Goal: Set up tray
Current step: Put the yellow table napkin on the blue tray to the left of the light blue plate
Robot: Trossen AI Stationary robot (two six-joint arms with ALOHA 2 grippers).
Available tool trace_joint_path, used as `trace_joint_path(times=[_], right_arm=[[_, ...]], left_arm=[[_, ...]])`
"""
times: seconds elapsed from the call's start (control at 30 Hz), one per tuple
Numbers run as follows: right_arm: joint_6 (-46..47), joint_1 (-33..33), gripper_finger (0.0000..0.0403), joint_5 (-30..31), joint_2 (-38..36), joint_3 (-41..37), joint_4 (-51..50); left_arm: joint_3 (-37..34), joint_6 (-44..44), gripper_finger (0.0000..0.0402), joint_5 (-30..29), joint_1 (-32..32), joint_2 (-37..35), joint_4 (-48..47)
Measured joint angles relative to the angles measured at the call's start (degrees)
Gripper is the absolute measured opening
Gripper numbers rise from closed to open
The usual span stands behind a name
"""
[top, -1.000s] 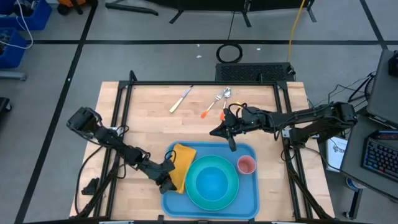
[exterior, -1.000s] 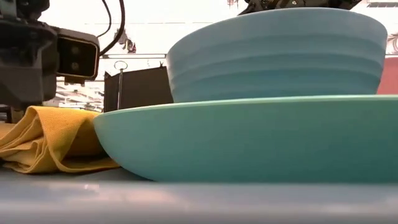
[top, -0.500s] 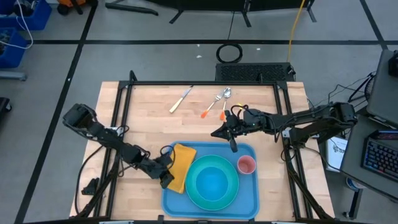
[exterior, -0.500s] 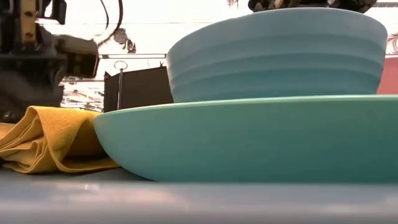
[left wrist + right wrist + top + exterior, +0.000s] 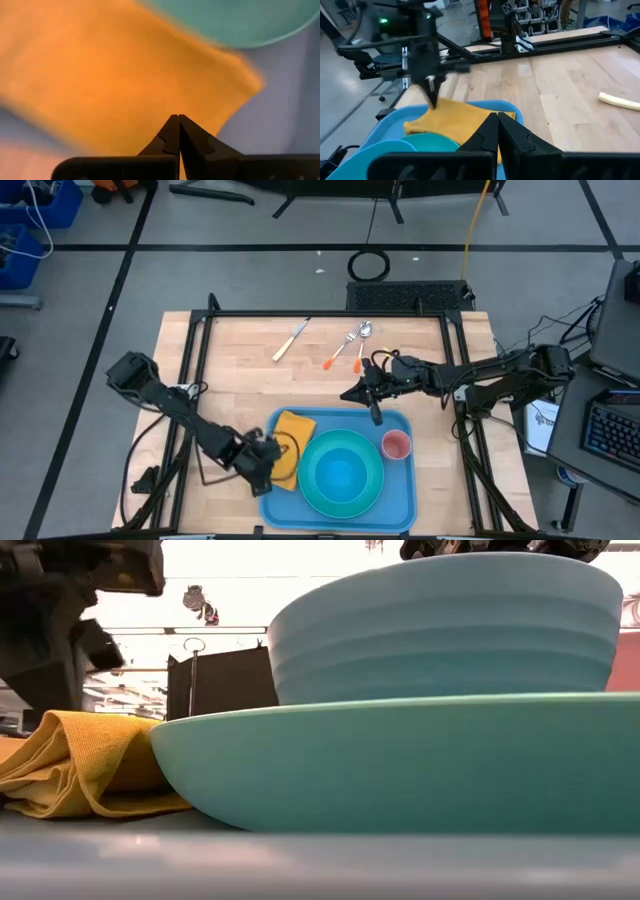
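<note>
The left gripper (image 5: 262,463) hangs over the tray's left edge with its fingers pressed together and nothing between them. Its wrist view shows the yellow napkin (image 5: 115,75) right under the fingertips, with the turquoise plate (image 5: 240,20) just past it. The high view shows the napkin sitting on the blue tray (image 5: 405,500), at the near edge of the counter (image 5: 240,380). The tray is just to the right of this gripper.

One tray holds one napkin, one plate (image 5: 310,485), one bowl (image 5: 342,470) and one pink cup (image 5: 396,445). The low view alone shows that the bowl (image 5: 445,630) stands inside the plate (image 5: 400,765), its ribbed wall rising above the plate's rim, with the napkin's folds touching the plate on the left.

Beyond the tray, the bare counter carries one knife (image 5: 290,340), one orange-handled spoon (image 5: 362,332) and one orange-handled fork (image 5: 334,358), well apart from the tray.

The right gripper (image 5: 375,416) hovers at the tray's far rim, closed on nothing, with the cup near it. Its wrist view looks across the napkin to the left gripper and to a pale handle (image 5: 620,101) lying on open wood. To the left of the tray the counter lies open.
</note>
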Motion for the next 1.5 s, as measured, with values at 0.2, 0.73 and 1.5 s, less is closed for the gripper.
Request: trace_joint_path(times=[0.2, 0.73, 1.5], right_arm=[[0.0, 0.0, 0.0, -0.02, 0.0, 0.0, 0.18], [-0.2, 0.02, 0.0, -0.02, 0.0, 0.0, 0.18], [-0.22, 0.13, 0.0, -0.05, 0.0, 0.0, 0.02]], left_arm=[[3.57, 2.61, 0.0, 1.17, 0.14, 2.09, -2.05], [3.18, 1.14, 0.0, 4.65, 1.6, 6.77, -4.55], [3.36, -4.36, 0.0, 8.91, 1.8, 10.34, 7.81]])
